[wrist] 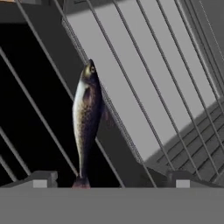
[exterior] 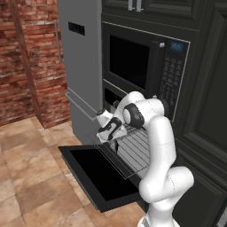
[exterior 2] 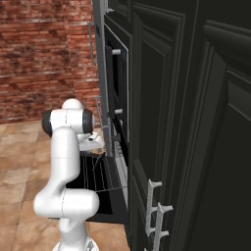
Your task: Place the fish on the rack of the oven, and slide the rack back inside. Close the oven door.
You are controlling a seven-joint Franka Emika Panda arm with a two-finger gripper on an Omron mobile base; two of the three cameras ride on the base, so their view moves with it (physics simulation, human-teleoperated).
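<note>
The fish [wrist: 87, 113], slim and dark grey with speckles, lies on the wires of the rack [wrist: 144, 78]. Its head points away from the hand and its tail is near the bottom edge of the hand view. My gripper [wrist: 111, 181] is open just above it. The fingertips [wrist: 41, 179] stand wide apart on either side and neither touches the fish. In the left base view the gripper [exterior: 113, 137] hangs over the left end of the pulled-out rack [exterior: 135, 150]. Below lies the oven door [exterior: 95, 175], folded down flat. The oven [exterior: 111, 95] cavity is behind my arm.
A black microwave [exterior: 133, 62] with a keypad sits above the oven. A grey fridge [exterior: 82, 66] stands to the left, with a brick wall [exterior: 26, 66] beyond it. Dark cabinets [exterior 2: 196, 122] run along the right. Tiled floor [exterior: 31, 177] lies in front of the open door.
</note>
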